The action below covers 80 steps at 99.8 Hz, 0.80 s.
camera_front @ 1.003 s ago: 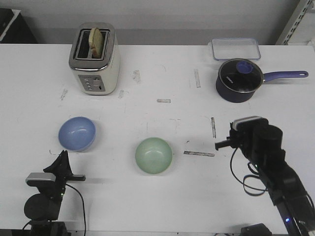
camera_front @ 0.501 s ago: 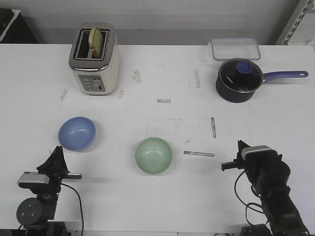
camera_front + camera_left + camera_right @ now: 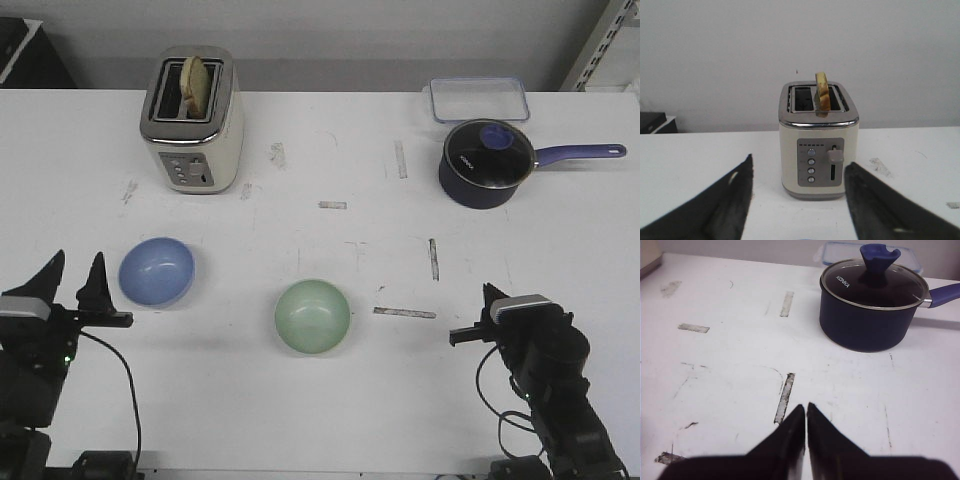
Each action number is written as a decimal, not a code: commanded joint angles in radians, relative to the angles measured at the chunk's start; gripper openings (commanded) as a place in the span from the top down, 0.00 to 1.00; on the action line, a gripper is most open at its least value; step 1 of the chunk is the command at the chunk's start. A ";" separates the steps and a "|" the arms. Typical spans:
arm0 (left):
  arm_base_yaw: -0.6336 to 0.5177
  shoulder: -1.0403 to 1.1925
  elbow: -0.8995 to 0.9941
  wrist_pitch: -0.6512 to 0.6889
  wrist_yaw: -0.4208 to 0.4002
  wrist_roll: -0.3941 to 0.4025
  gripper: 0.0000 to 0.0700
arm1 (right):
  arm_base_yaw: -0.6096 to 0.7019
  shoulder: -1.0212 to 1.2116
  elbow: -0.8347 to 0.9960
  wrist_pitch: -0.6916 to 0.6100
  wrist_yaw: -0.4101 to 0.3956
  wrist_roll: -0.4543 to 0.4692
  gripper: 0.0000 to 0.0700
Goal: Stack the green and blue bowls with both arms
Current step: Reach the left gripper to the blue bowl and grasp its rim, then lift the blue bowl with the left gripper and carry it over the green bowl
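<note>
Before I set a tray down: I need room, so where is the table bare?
Bare: the middle stretch between the toaster and saucepan, and the front strip between the green bowl and right gripper. Crowded: the front left, where the open left gripper sits beside the blue bowl.

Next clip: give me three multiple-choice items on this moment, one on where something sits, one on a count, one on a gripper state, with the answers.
1. Where is the blue bowl relative to the green bowl?
A. stacked inside it
B. apart, toward the robot's left
C. beside the saucepan

2. How many bowls are on the table?
A. one
B. two
C. three

3. How do the grippers stand?
A. left open, right shut
B. both shut
C. left shut, right open

Answers:
1 B, bare table separates them.
2 B, one blue, one green.
3 A, the left gripper shows a wide gap framing the toaster; the right gripper has its tips together.
</note>
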 commanded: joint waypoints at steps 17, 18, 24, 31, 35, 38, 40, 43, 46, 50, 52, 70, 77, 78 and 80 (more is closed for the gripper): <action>0.027 0.245 0.167 -0.231 0.001 -0.048 0.23 | 0.000 0.005 0.010 0.010 0.000 0.006 1.00; 0.030 0.255 0.169 -0.238 0.001 -0.049 0.23 | 0.000 0.005 0.010 0.010 0.000 0.006 1.00; 0.053 0.311 0.172 -0.274 0.004 -0.056 0.23 | 0.000 0.005 0.010 0.010 -0.001 0.006 1.00; 0.083 0.381 0.172 -0.311 0.018 -0.058 0.21 | 0.000 0.005 0.010 0.010 -0.003 0.006 1.00; 0.101 0.420 0.172 -0.332 0.030 -0.064 0.18 | 0.000 0.005 0.010 0.010 -0.003 0.006 1.00; 0.115 0.451 0.172 -0.344 0.042 -0.065 0.18 | 0.000 0.005 0.010 0.010 -0.003 0.006 1.00; 0.124 0.471 0.172 -0.352 0.052 -0.064 0.18 | 0.000 0.005 0.010 0.010 -0.003 0.006 1.00; 0.137 0.501 0.172 -0.361 0.065 -0.064 0.18 | 0.000 0.005 0.010 0.010 -0.003 0.006 1.00; 0.150 0.532 0.172 -0.367 0.076 -0.065 0.18 | 0.001 0.005 0.010 0.010 -0.003 0.006 1.00; 0.167 0.577 0.172 -0.374 0.087 -0.076 0.18 | 0.001 0.005 0.010 0.010 -0.004 0.006 1.00; 0.173 0.592 0.172 -0.375 0.091 -0.080 0.18 | 0.001 0.005 0.010 0.010 -0.004 0.006 1.00; 0.208 0.753 0.172 -0.378 0.119 -0.086 0.18 | 0.001 0.005 0.010 0.009 -0.004 0.006 1.00; 0.219 0.803 0.172 -0.374 0.119 -0.089 0.18 | 0.001 0.005 0.010 0.009 -0.008 0.006 1.00; 0.220 0.809 0.172 -0.374 0.119 -0.089 0.18 | 0.001 0.005 0.010 0.009 -0.009 0.006 1.00; 0.223 0.824 0.172 -0.373 0.119 -0.090 0.18 | 0.001 0.005 0.010 0.009 -0.011 0.006 1.00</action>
